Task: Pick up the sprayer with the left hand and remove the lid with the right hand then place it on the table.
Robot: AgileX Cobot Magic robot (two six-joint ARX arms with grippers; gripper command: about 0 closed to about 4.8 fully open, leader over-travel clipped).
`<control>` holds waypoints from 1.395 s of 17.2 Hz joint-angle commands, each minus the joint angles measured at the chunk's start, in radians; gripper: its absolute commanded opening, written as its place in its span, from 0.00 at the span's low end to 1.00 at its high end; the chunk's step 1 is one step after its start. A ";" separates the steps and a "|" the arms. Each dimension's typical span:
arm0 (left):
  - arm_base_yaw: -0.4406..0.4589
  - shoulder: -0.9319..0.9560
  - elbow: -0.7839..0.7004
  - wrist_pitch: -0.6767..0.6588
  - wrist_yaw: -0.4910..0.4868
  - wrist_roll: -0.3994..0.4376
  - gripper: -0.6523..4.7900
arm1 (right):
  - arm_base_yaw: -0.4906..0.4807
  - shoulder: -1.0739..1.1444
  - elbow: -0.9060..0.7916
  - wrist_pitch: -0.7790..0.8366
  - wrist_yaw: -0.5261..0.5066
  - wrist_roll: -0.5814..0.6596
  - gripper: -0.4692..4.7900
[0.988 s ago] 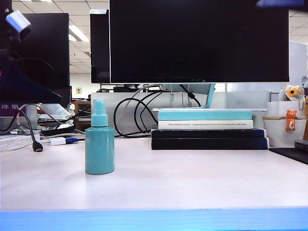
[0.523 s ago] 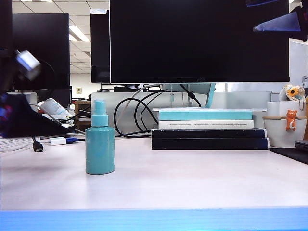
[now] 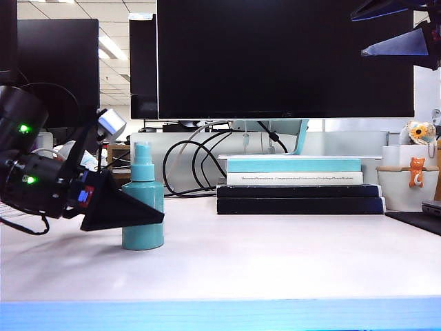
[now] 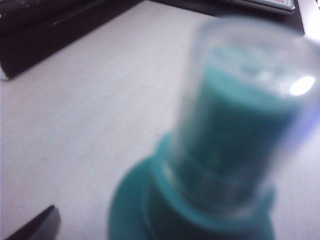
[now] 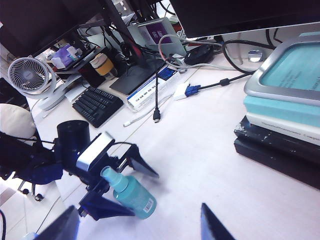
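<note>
Sprayer point(image 3: 142, 214) upright on counter point(image 3: 275, 262), long axis vertical, lid point(image 4: 250, 115) uppermost. Left tool point(image 3: 134, 215) wide, straddling its body. Right tool point(image 3: 396, 31) raised, jaws apart, empty.

left claw point(image 3: 141, 207): low, open | right claw point(image 3: 396, 27): raised, open

Plastics and matt surfaces showing on the desk

Showing smooth teal plastic on the sprayer point(image 3: 143, 207), clear glossy plastic on the lid point(image 4: 250, 100), a matt pale top on the table point(image 3: 275, 255), matt black on the left gripper point(image 3: 148, 219).
</note>
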 commanded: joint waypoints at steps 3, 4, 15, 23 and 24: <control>-0.001 0.000 0.003 -0.005 0.087 -0.023 0.41 | 0.000 -0.003 0.005 0.010 0.003 -0.004 0.67; -0.004 -0.007 0.016 0.024 0.192 -0.217 0.38 | 0.010 -0.003 0.005 0.000 0.002 -0.003 0.67; -0.263 -0.094 0.120 0.117 0.348 -0.812 0.38 | 0.217 0.030 0.005 -0.027 -0.089 0.027 0.67; -0.466 -0.092 0.229 0.207 0.350 -1.014 0.38 | 0.388 0.034 0.005 -0.079 -0.106 0.018 0.66; -0.481 -0.091 0.229 0.205 0.360 -1.005 0.38 | 0.388 0.034 0.005 -0.079 -0.103 0.018 0.56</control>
